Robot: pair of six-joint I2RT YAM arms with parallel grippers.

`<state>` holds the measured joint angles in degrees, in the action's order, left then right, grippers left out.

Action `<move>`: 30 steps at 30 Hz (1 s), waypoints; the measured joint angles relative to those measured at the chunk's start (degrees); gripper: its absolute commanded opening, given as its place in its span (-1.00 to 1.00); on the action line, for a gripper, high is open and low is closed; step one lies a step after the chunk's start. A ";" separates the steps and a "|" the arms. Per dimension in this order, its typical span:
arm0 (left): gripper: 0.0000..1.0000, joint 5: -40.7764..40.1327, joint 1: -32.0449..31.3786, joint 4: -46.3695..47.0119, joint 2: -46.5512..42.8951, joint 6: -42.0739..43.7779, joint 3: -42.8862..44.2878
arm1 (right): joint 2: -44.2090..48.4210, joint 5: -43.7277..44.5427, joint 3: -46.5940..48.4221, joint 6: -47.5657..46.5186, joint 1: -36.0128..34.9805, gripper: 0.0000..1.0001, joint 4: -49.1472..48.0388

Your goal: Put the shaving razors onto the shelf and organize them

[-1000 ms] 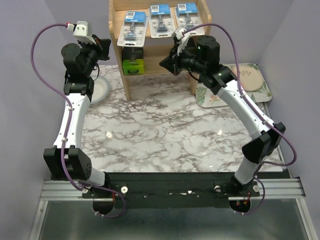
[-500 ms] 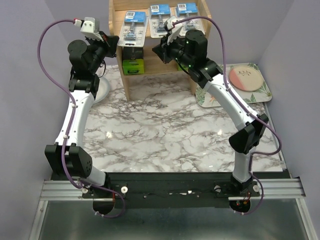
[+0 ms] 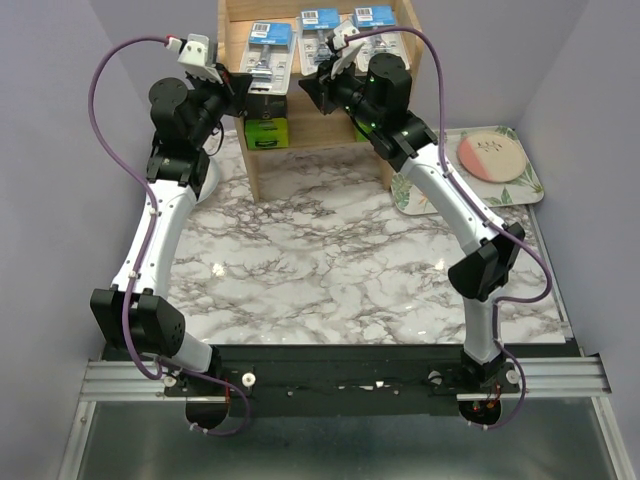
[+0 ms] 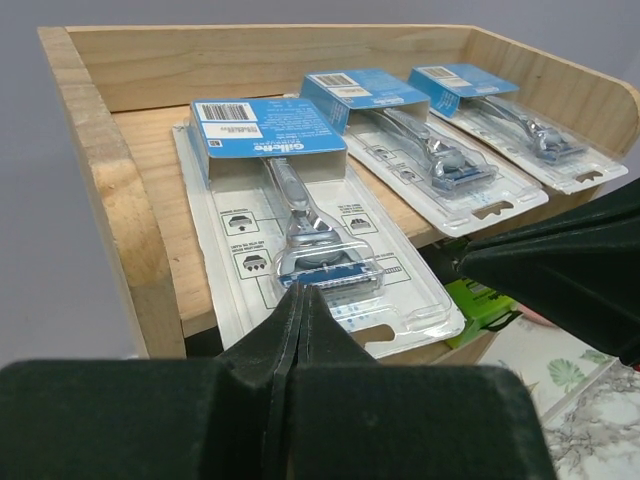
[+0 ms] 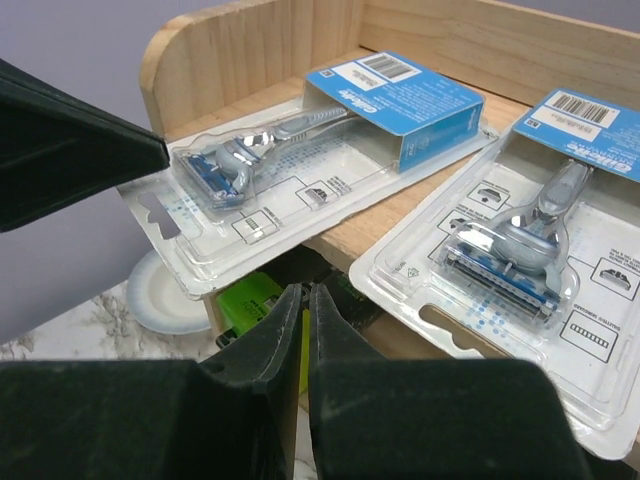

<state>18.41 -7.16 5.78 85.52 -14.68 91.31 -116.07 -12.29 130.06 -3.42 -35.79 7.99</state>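
Three clear blister-pack razors with blue cards lie side by side on the top tier of the wooden shelf (image 3: 252, 160): left (image 4: 300, 215), middle (image 4: 420, 150) and right (image 4: 520, 125). A black box with a lime-green end (image 3: 266, 130) stands on the lower tier and shows again in the right wrist view (image 5: 245, 300). My left gripper (image 4: 300, 288) is shut and empty, its tip at the near edge of the left pack. My right gripper (image 5: 306, 288) hovers in front of the shelf between the left (image 5: 300, 150) and middle (image 5: 530, 240) packs, jaws a thin slit apart, holding nothing.
A floral tray (image 3: 525, 185) with a pink plate (image 3: 492, 155) sits right of the shelf. A white plate (image 3: 205, 182) lies left of the shelf. The two gripper tips (image 3: 243, 88) (image 3: 308, 88) are close together at the shelf front.
Both arms have swung in toward the shelf's top tier, the left gripper moving right and the right gripper moving left and up. The right jaws have parted slightly.
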 measured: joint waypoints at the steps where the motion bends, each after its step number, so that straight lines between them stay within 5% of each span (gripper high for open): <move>1: -0.96 -0.31 -0.17 -0.11 0.00 0.13 0.00 | -0.13 -0.22 0.15 0.26 0.00 -0.69 -0.39; 30: -1.00 -13.88 -0.85 -4.81 -4.31 8.07 -1.75 | -5.14 -1.05 5.22 2.38 0.00 -0.63 -3.72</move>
<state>4.54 -8.01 0.97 81.21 -6.61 89.56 -121.21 -13.34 135.28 -1.04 -35.79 4.27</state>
